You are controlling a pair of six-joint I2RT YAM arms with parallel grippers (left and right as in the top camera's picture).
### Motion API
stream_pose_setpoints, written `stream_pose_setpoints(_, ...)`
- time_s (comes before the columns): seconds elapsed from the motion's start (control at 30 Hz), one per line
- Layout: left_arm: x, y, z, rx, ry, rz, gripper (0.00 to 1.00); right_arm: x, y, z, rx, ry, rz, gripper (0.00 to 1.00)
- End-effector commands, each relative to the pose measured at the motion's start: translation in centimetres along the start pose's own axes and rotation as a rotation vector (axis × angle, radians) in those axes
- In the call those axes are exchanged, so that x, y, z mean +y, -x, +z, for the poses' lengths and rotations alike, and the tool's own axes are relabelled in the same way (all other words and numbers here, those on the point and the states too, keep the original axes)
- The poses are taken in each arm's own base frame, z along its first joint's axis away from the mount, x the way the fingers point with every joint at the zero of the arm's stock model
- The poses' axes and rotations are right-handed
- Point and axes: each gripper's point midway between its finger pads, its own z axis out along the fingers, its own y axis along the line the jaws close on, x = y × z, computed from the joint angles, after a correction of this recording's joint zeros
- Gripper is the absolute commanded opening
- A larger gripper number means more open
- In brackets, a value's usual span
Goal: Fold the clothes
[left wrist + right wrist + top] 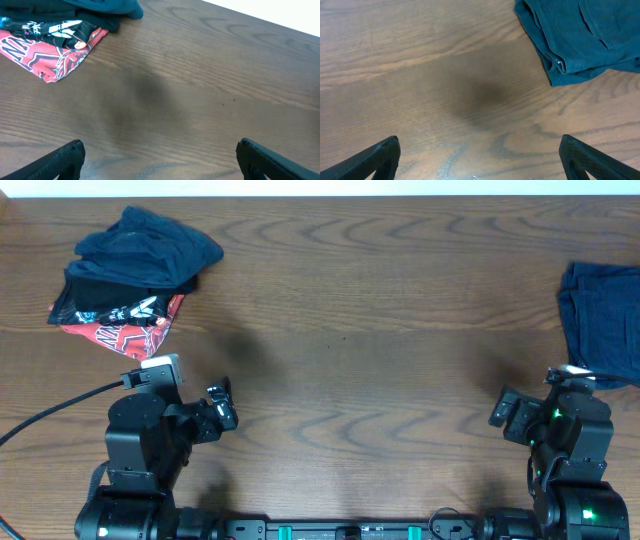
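The folded navy garment [603, 320] lies squared off at the right edge of the table [360, 330]. It is well apart from the far left, where a rumpled navy piece [145, 245] sits on the red-and-black one [120, 320]. I judge the first done and those two waiting. My left pincer [222, 408] and right pincer [510, 412] hover near my bases, both spread wide, holding nothing. Only my right wrist view shows the garment's stacked layers at its corner; my left wrist view shows the white print.
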Motion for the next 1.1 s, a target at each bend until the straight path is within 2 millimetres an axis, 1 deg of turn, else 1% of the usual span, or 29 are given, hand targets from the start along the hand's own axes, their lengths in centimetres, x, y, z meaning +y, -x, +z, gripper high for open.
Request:
stream_pose_setpoints(0.0, 0.2, 0.0, 0.1, -0.005, 0.009, -0.004, 0.98, 0.1, 0.0, 0.1, -0.005, 0.002, -0.023, 0.99)
stream_pose_setpoints(0.13, 0.2, 0.0, 0.1, -0.006, 0.009, -0.004, 0.98, 0.4, 1.0, 0.1, -0.066, 0.019, -0.038, 0.99)
stream_pose_setpoints(0.27, 0.2, 0.0, 0.1, -0.005, 0.009, -0.004, 0.98, 1.0, 2.0, -0.1, -0.223, 0.061, -0.062, 0.99)
stream_pose_setpoints(0.33, 0.2, 0.0, 0.1, -0.005, 0.009, -0.004, 0.98, 1.3, 1.9, -0.2, -0.290, 0.088, -0.053, 0.99)
stream_pose_setpoints(0.5, 0.2, 0.0, 0.1, -0.005, 0.009, -0.004, 0.98, 2.0, 0.9, 0.4, -0.429, 0.153, -0.041, 0.99)
stream_pose_setpoints(0.7, 0.2, 0.0, 0.1, -0.005, 0.009, -0.004, 0.98, 2.3, 0.2, 0.7, -0.523, 0.188, -0.035, 0.99)
stream_pose_setpoints(0.8, 0.2, 0.0, 0.1, -0.005, 0.009, -0.004, 0.98, 2.4, 0.3, 0.7, -0.568, 0.193, -0.052, 0.99)
stream_pose_setpoints(0.93, 0.2, 0.0, 0.1, -0.005, 0.009, -0.004, 0.98, 2.7, 1.1, 0.6, -0.634, 0.191, -0.091, 0.99)
stream_pose_setpoints(1.07, 0.2, 0.0, 0.1, -0.005, 0.009, -0.004, 0.98, 2.8, 1.9, 0.5, -0.717, 0.192, -0.094, 0.99)
